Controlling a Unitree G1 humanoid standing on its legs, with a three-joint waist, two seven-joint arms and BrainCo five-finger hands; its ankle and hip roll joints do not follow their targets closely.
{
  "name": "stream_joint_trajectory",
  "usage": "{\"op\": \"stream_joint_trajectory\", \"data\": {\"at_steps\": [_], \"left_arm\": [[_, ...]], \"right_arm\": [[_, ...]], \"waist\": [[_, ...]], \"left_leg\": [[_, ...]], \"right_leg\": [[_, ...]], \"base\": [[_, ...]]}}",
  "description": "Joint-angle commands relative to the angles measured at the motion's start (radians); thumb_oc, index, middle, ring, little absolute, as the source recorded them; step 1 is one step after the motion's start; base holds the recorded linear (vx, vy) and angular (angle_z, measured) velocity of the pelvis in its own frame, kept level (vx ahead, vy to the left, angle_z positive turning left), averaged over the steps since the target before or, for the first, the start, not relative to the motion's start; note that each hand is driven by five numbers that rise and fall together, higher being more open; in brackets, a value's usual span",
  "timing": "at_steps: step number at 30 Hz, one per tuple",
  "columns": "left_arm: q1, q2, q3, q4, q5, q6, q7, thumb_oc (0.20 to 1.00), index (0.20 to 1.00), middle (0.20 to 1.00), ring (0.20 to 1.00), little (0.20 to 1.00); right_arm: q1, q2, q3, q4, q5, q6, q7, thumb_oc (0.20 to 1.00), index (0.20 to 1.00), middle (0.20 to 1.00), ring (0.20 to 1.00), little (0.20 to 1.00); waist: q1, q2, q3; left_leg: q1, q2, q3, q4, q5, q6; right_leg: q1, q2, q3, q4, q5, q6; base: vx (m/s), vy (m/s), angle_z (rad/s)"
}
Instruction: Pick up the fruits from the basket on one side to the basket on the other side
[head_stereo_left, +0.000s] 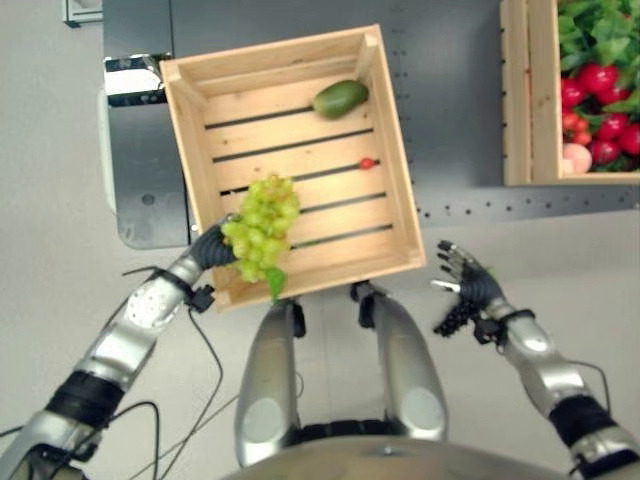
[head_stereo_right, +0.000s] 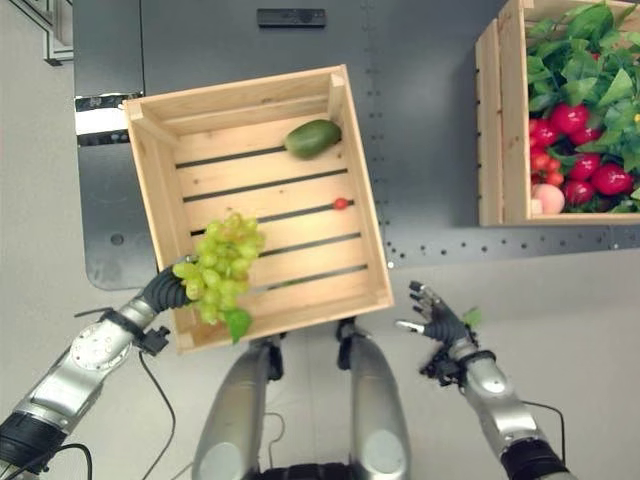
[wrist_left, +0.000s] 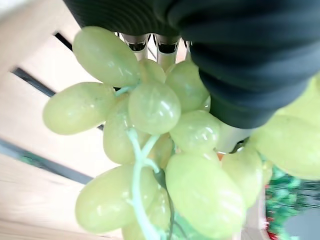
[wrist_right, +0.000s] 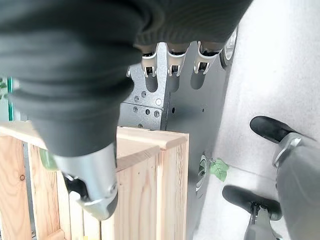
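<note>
My left robot hand (head_stereo_left: 213, 246) is curled round the bunch of green grapes (head_stereo_left: 262, 226), holding it over the near left corner of the wooden crate (head_stereo_left: 395, 180). The left wrist view shows the grapes pressed against my fingers (wrist_left: 165, 47), hanging by pale green stems, one leaf dangling below. Judgement: light load, but soft and loosely jointed; single grapes look likely to tear off if squeezed or swung, so the hold belongs on the stem cluster at the top, not on the fruit. My right robot hand (head_stereo_left: 466, 285) hovers on the other side of the crate's near edge, fingers spread, holding nothing. Just beyond the grapes, on the crate's slats, lies a small red fruit (head_stereo_left: 366, 163); further, by the far wall, a green mango (head_stereo_left: 340, 98). Well beyond my right robot hand stands a second crate (head_stereo_left: 528, 100) on the dark bench (head_stereo_left: 450, 120), full of red fruits and green leaves.
</note>
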Motion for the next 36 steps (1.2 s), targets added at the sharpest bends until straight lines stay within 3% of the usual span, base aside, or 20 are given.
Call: {"op": "stream_joint_trajectory", "data": {"at_steps": [1, 7, 15, 22, 31, 36], "left_arm": [[-0.026, -0.026, 0.019, -0.123, -0.116, -0.068, -0.026, 0.2, 0.2, 0.2, 0.2, 0.2], [-0.08, -0.037, -0.02, -0.184, -0.277, -0.06, -0.09, 0.2, 0.2, 0.2, 0.2, 0.2], [-0.131, -0.094, -0.082, -0.221, -0.469, -0.023, -0.128, 0.2, 0.2, 0.2, 0.2, 0.2], [-0.126, -0.071, -0.107, -0.283, -0.596, 0.022, -0.205, 0.2, 0.2, 0.2, 0.2, 0.2], [-0.156, -0.011, -0.159, -0.302, -0.682, 0.035, -0.234, 0.2, 0.2, 0.2, 0.2, 0.2], [-0.17, 0.025, -0.192, -0.321, -0.712, 0.04, -0.239, 0.2, 0.2, 0.2, 0.2, 0.2]], "right_arm": [[-0.002, -0.067, 0.007, -0.069, 0.036, -0.018, 0.041, 1.0, 1.0, 1.0, 1.0, 1.0], [-0.064, -0.138, 0.063, -0.09, 0.109, 0.012, 0.136, 1.0, 1.0, 1.0, 1.0, 1.0], [-0.102, -0.163, 0.057, -0.161, 0.128, 0.015, 0.14, 1.0, 1.0, 1.0, 1.0, 1.0], [-0.109, -0.225, 0.039, -0.27, 0.178, 0.037, 0.204, 1.0, 1.0, 1.0, 1.0, 1.0], [-0.161, -0.196, 0.037, -0.379, 0.387, 0.054, 0.244, 1.0, 1.0, 1.0, 1.0, 1.0], [-0.18, -0.136, 0.095, -0.423, 0.528, 0.077, 0.27, 1.0, 1.0, 1.0, 1.0, 1.0]], "waist": [[-0.016, 0.022, -0.024], [-0.011, 0.025, -0.047], [-0.01, 0.024, -0.109], [-0.009, 0.021, -0.227], [-0.003, 0.012, -0.367], [0.009, 0.007, -0.44]], "left_leg": [[0.04, -0.03, -0.025, 0.068, -0.127, 0.007], [0.098, -0.032, -0.025, 0.044, -0.126, 0.003], [0.19, -0.033, -0.025, -0.002, -0.125, -0.002], [0.307, -0.042, -0.026, -0.086, -0.112, -0.006], [0.41, -0.04, -0.023, -0.152, -0.107, -0.014], [0.475, -0.04, -0.022, -0.191, -0.109, -0.016]], "right_leg": [[0.021, 0.007, -0.019, -0.043, 0.022, 0.079], [0.072, 0.003, -0.023, -0.057, 0.023, 0.082], [0.16, 0.006, -0.035, -0.092, 0.027, 0.088], [0.289, 0.022, -0.053, -0.181, 0.035, 0.097], [0.403, 0.041, -0.075, -0.25, 0.027, 0.101], [0.469, 0.049, -0.081, -0.282, 0.016, 0.103]], "base": [[0.0, 0.0, 0.0], [0.0, 0.0, 0.0], [0.04, -0.014, 0.01], [0.07, -0.022, 0.04], [0.08, -0.023, 0.07], [0.09, -0.02, 0.05]]}}
